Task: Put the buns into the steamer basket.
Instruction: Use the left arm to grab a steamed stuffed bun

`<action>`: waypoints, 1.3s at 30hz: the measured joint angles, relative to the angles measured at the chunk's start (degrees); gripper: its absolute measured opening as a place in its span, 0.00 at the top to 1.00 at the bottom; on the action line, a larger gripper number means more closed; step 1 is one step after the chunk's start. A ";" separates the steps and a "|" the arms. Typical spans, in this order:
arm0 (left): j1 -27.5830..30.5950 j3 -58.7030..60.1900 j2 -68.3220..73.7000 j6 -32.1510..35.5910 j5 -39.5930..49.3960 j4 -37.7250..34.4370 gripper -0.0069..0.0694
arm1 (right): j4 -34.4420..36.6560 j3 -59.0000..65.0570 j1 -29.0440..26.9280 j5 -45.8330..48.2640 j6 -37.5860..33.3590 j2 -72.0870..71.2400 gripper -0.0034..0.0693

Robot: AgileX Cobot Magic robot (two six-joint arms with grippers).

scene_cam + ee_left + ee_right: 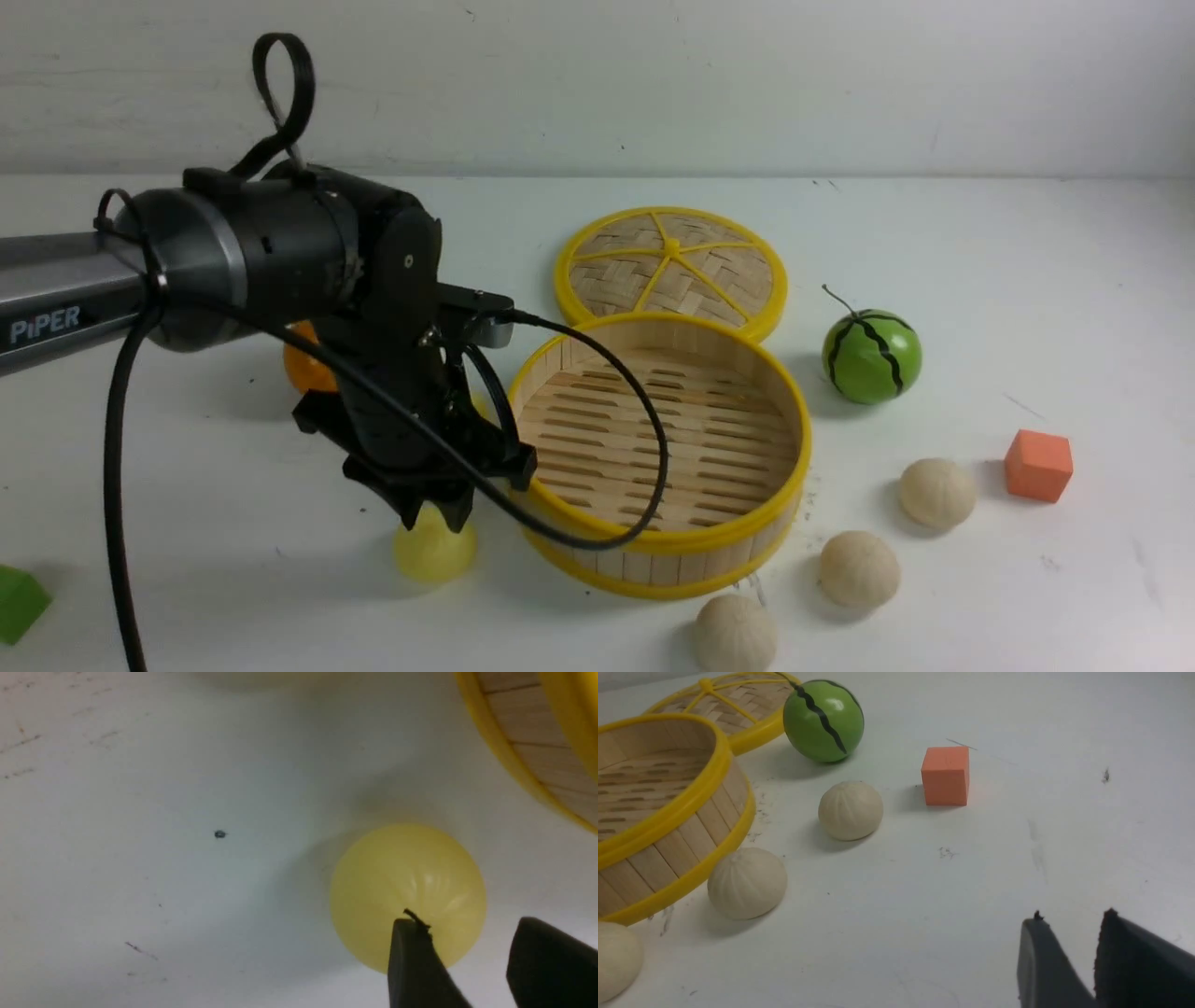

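White surface (1027, 280) scuffed, sound. My left hand (467, 926) stands jaws apart, empty, above the yellow bun (402, 877), which lies beside the steamer basket (691, 541), outside it. Risk: hand sits off-centre; closing could squirt the smooth bun away.

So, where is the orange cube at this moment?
In the front view, the orange cube lies far right, just right of the farthest beige bun and nearer the robot than the watermelon ball.
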 joint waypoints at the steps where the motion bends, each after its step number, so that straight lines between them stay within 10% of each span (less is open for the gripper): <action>1: 0.00 0.00 0.47 0.00 0.00 0.78 0.54 | 0.00 0.00 0.00 0.00 0.00 0.00 0.69; 27: 0.00 0.00 3.89 0.00 -2.91 2.76 0.62 | 0.00 0.00 0.00 0.00 0.00 0.00 0.64; 39: 0.00 -0.71 2.80 0.00 1.06 1.95 0.93 | 0.00 0.00 0.00 0.00 0.00 0.00 0.63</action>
